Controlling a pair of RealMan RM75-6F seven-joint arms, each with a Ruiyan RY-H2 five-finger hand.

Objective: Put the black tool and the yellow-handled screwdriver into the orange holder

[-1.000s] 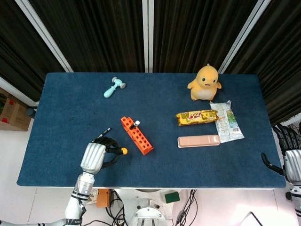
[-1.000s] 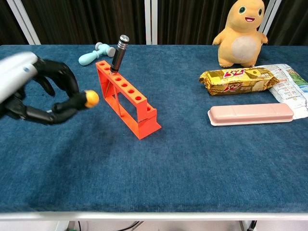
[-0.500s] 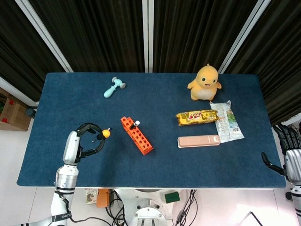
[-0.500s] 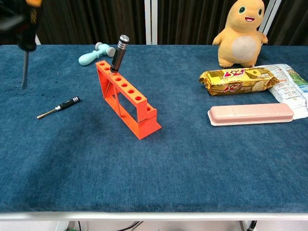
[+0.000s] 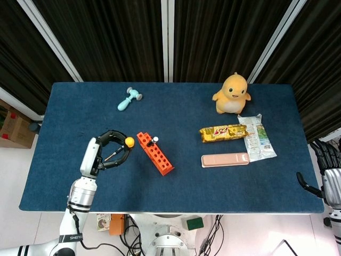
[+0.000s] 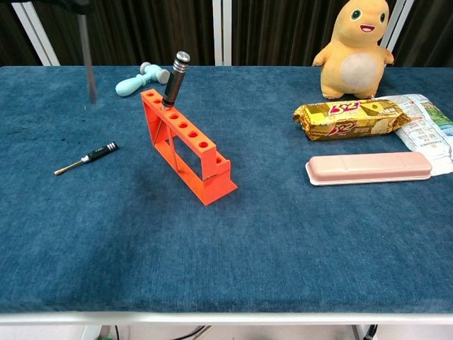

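My left hand (image 5: 101, 153) holds the yellow-handled screwdriver (image 5: 129, 142) in the air just left of the orange holder (image 5: 155, 153). In the chest view only the screwdriver's metal shaft (image 6: 88, 64) shows, hanging straight down left of the holder (image 6: 187, 145). A black tool with a silver cap (image 6: 174, 76) stands in the holder's third hole from the far end. A small black-handled driver (image 6: 88, 158) lies flat on the cloth under my left hand. My right hand (image 5: 330, 184) hangs off the table's right edge with fingers apart, holding nothing.
A pale blue toy hammer (image 6: 141, 76) lies behind the holder. A yellow plush duck (image 5: 232, 93), a gold snack bar (image 5: 224, 132), a pink case (image 5: 225, 159) and a printed packet (image 5: 257, 138) sit on the right half of the blue table (image 5: 213, 181).
My left hand rose with the screwdriver and moved right toward the holder; its shaft now hangs vertical. The small black driver, hidden a second ago, lies uncovered on the cloth.
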